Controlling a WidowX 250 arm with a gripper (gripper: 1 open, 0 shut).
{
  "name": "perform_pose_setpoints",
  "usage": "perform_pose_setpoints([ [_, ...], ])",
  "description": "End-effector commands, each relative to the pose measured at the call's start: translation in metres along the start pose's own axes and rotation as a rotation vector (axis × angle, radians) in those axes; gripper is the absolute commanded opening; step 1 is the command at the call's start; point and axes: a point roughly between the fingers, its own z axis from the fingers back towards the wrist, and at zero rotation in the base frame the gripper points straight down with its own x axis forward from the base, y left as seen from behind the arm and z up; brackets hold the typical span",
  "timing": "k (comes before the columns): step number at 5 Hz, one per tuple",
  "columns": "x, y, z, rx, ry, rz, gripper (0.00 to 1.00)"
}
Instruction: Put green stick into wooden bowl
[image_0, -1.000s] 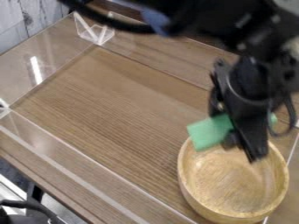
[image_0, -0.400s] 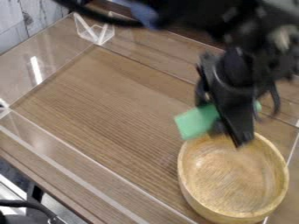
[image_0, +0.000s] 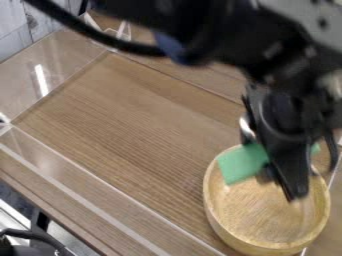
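The wooden bowl (image_0: 263, 215) sits at the lower right of the table, round, light yellowish, with a thick rim. Over its upper left rim hangs the green stick (image_0: 245, 163), a flat mint-green bar, tilted. My gripper (image_0: 274, 165) is shut on the green stick, its dark fingers (image_0: 290, 172) pointing steeply down into the bowl's space. The picture is blurred, and the black arm hides the bowl's far rim.
A wooden table top (image_0: 120, 120) spreads to the left, ringed by a clear plastic wall (image_0: 47, 160). A small clear plastic stand (image_0: 110, 38) sits at the far corner.
The stick swung out to the left beyond the bowl's rim half a second ago, and has come back right and down over the rim, still held.
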Motion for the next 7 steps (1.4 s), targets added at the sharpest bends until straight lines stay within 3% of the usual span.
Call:
perform_pose_setpoints([
  [1, 0.002, 0.033, 0.014, 0.053, -0.004, 0.084, 0.00],
  [2, 0.007, 0.017, 0.008, 0.040, -0.015, 0.058, 0.00],
  [3, 0.004, 0.025, 0.004, 0.049, -0.001, 0.080, 0.00],
  [7, -0.003, 0.019, -0.012, 0.026, 0.029, 0.102, 0.00],
])
